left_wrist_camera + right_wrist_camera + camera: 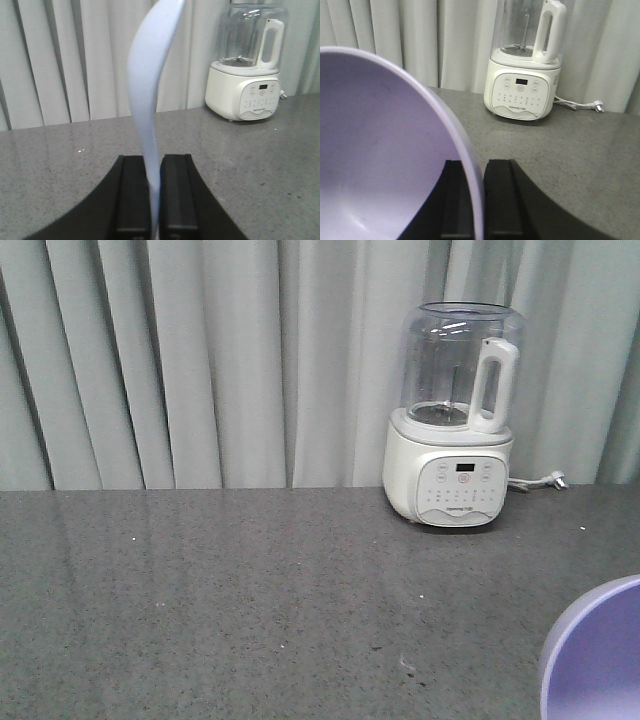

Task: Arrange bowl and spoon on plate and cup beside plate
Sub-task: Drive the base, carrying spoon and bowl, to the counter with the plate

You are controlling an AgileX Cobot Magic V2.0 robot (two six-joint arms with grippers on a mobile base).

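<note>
My left gripper (155,165) is shut on the handle of the pale white-blue spoon (150,85), which stands up from between the fingers with its scoop at the top. The lavender bowl (380,150) fills the left of the right wrist view, and my right gripper (479,170) is shut on its rim, one finger inside and one outside. A piece of the bowl (600,655) shows at the bottom right of the front view. The plate and the cup are out of view.
A white blender (455,420) with a clear jug stands at the back right of the grey stone counter (250,600), its cord and plug (545,481) lying to its right. Pale curtains hang behind the counter.
</note>
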